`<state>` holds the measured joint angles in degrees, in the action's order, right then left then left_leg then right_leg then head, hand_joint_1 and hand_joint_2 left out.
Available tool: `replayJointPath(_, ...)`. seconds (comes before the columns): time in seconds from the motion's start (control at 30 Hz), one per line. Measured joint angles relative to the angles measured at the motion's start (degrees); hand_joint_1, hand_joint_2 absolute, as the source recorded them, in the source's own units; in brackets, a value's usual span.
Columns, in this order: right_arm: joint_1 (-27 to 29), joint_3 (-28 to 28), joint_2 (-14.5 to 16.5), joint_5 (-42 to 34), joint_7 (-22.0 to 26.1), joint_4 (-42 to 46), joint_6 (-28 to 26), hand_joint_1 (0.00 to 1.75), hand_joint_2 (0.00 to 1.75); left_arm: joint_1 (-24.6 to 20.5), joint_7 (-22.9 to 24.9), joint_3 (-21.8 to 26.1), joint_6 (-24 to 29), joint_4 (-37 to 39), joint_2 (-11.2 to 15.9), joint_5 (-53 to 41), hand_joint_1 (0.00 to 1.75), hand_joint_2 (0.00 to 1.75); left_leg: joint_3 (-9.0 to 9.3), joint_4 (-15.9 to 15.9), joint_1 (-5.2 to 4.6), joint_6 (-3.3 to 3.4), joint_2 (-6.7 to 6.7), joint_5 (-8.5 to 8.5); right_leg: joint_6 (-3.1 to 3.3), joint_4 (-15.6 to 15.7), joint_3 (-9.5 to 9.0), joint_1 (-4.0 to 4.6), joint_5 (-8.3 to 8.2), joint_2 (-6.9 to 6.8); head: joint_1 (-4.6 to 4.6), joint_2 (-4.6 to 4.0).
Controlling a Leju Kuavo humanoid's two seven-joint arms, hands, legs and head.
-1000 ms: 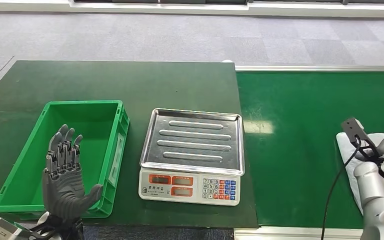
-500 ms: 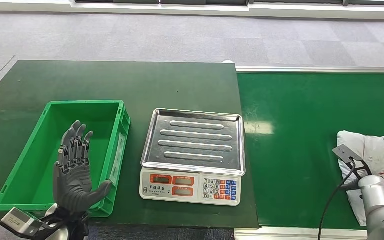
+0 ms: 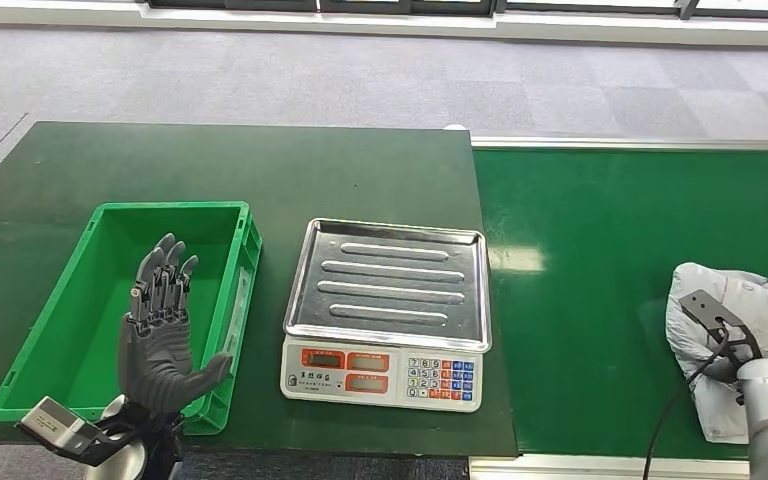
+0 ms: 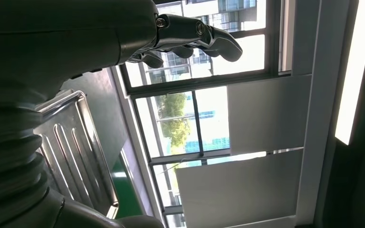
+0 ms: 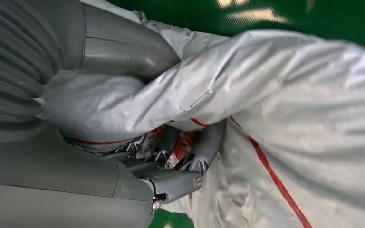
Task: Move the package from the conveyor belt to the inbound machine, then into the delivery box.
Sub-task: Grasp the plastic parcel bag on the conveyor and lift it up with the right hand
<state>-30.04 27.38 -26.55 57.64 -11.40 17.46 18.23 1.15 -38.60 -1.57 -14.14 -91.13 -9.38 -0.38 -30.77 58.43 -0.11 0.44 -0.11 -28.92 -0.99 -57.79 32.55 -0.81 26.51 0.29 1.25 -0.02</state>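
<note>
Picking up: right hand (image 5: 171,156) clenched on crumpled grey plastic package (image 3: 735,300), at near right of green conveyor belt (image 3: 600,250). Left hand (image 3: 165,335) released. Next: carrying leftward to steel-trayed scale (image 3: 388,275).

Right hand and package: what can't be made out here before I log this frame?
- Right hand, head view: hidden behind its own wrist and the camera bracket.
- Package, head view: its near part is covered by the arm. In the right wrist view it runs off the picture's edge, and its red print is crumpled, unreadable.
- Scale display: too small to read.
- Whether the package is lifted off the conveyor belt: cannot tell.
</note>
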Motion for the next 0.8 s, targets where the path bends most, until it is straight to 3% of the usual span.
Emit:
replayJointPath(0.23, -0.13, 1.36, 0.08, 0.43, -1.07, 0.0, -3.42, 1.75, 1.75, -0.01, 0.12, 0.0, 0.02, 0.31, 0.14, -0.19, 0.0, 1.75, -0.04, 0.01, -0.02, 0.01, -0.13, 0.0, -0.01, 0.0, 0.0, -0.02, 0.0, -0.1, 0.0, 0.0)
replayJointPath(0.33, -0.17, 1.91, 0.2, -0.03, 1.71, 0.0, -7.57, 1.75, 1.75, 0.05, 0.13, 0.0, 0.48, 0.37, 0.17, -0.18, 0.0, 1.75, -0.3, -0.01, -0.03, 0.02, -0.15, 0.0, -0.01, 0.0, 0.0, -0.04, 0.0, -0.13, 0.0, 0.0)
replayJointPath(0.4, -0.33, 2.51, 0.82, -1.26, 7.99, 0.3, -14.26, 1.75, 1.75, 0.42, 0.2, 0.01, 1.33, -0.01, 0.18, -0.14, 0.0, 1.75, -0.67, -0.05, -0.07, 0.03, -0.16, -0.01, -0.02, -0.02, 0.05, -0.1, 0.0, -0.15, -0.01, 0.0)
replayJointPath(0.47, -1.08, 3.07, 2.23, -3.84, 17.82, 1.61, -23.44, 1.75, 1.75, 1.05, 0.4, 0.02, 2.21, -0.89, 0.18, -0.13, 0.0, 1.75, -0.85, -0.09, -0.19, 0.04, -0.04, 0.0, -0.08, -0.06, 0.23, -0.22, -0.05, -0.06, -0.02, 0.0)
replayJointPath(0.6, -2.83, 3.42, 8.18, -16.89, 38.47, 11.76, -38.94, 1.75, 1.75, 1.75, 0.52, -0.12, 4.16, -2.43, 0.03, -0.26, 0.0, 1.75, -0.54, -0.11, -0.23, 0.01, 0.11, 0.18, -0.15, -0.09, 0.46, -0.25, -0.16, 0.09, 0.0, 0.0)
replayJointPath(0.67, -2.18, 1.55, 12.32, -22.98, 42.13, 20.74, -43.21, 1.75, 1.75, 1.63, 0.33, -0.55, 5.24, -2.6, -0.01, -0.35, 0.0, 1.75, -0.42, -0.15, -0.22, -0.01, 0.04, 0.27, -0.13, -0.1, 0.51, -0.23, -0.18, 0.04, 0.0, 0.0)
replayJointPath(0.8, -0.47, -5.76, 18.42, -27.39, 41.63, 36.06, -48.87, 1.75, 1.75, 0.95, 0.16, -1.59, 6.25, -2.59, 0.01, -0.34, 0.0, 1.75, -0.43, -0.24, -0.22, -0.07, -0.01, 0.32, -0.12, -0.12, 0.63, -0.23, -0.18, 0.01, 0.01, 0.0)
